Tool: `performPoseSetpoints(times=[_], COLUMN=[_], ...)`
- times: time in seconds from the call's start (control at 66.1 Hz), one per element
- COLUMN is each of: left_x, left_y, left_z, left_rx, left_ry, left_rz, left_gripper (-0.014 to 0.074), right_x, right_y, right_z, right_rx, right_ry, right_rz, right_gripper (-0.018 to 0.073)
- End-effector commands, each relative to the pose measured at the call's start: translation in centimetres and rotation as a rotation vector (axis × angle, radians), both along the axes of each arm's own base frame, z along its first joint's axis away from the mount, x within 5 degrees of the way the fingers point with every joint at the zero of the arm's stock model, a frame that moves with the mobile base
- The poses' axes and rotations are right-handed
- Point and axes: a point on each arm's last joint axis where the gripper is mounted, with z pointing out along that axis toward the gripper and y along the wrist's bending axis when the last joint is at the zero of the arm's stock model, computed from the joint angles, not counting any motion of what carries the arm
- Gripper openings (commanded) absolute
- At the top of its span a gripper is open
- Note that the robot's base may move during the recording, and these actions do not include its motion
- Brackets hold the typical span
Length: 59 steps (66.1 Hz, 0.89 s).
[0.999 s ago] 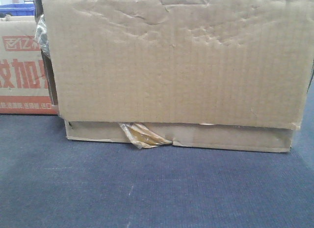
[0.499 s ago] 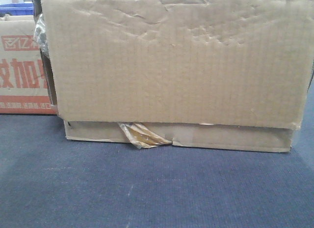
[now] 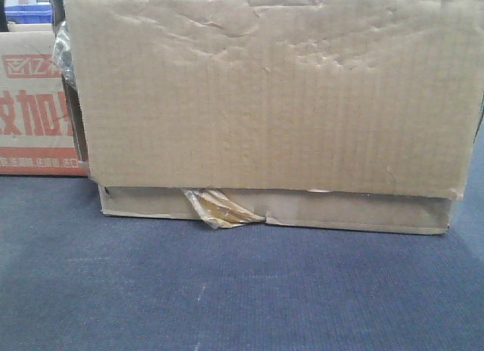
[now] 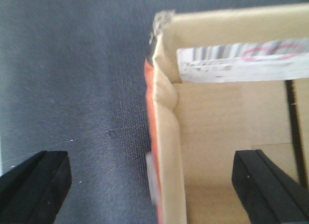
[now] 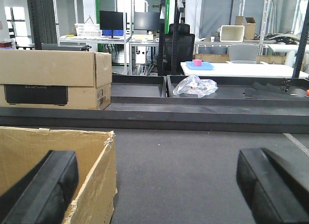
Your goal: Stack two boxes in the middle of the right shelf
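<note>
- On the blue carpet [image 3: 242,290] the large brown box [image 3: 265,94] stands broadside, its long axis running left to right, with a tape curl [image 3: 219,209] at its lower strip.
- The left tool [image 4: 149,178], fingers spread wide, straddles an orange-faced box wall [image 4: 169,137], with one finger outside it and one inside.
- The right tool [image 5: 157,180], also wide apart and gripping nothing, hangs beside a torn box corner [image 5: 104,147].
- A red-printed box [image 3: 34,101] stands behind the brown box at the left.
- A dark shelf is in view.

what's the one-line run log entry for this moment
left pincer: open, straddling orange-sided box wall | right pincer: open, one finger over open brown box | large dented box: resting on blue carpet
</note>
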Motion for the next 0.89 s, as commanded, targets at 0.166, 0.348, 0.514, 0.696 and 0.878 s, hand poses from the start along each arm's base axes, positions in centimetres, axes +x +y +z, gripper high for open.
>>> performPoseSetpoints(times=[0.166, 0.348, 0.514, 0.696, 0.878], left_x=[0.6, 0.5, 0.4, 0.2, -1.0], left_y=[0.1, 0.2, 0.3, 0.9, 1.1], left_z=[-0.4, -0.5, -0.5, -0.4, 1.8], left_rx=[-0.001, 0.004, 0.027, 0.089, 0.097], left_ry=[-0.014, 0.002, 0.015, 0.028, -0.01], left_rz=[-0.001, -0.002, -0.001, 0.002, 0.018], left_gripper=[0.058, 0.0485, 0.0101, -0.0111, -0.0111], right_x=[0.1, 0.1, 0.1, 0.1, 0.1], right_y=[0.0, 0.0, 0.0, 0.0, 0.0], right_z=[0.2, 0.2, 0.2, 0.2, 0.2], right_rx=[-0.009, -0.01, -0.01, -0.01, -0.01], right_ry=[-0.008, -0.006, -0.006, -0.006, -0.006], right_rz=[-0.001, -0.001, -0.001, -0.001, -0.001], right_gripper=[0.057, 0.057, 0.057, 0.057, 0.057])
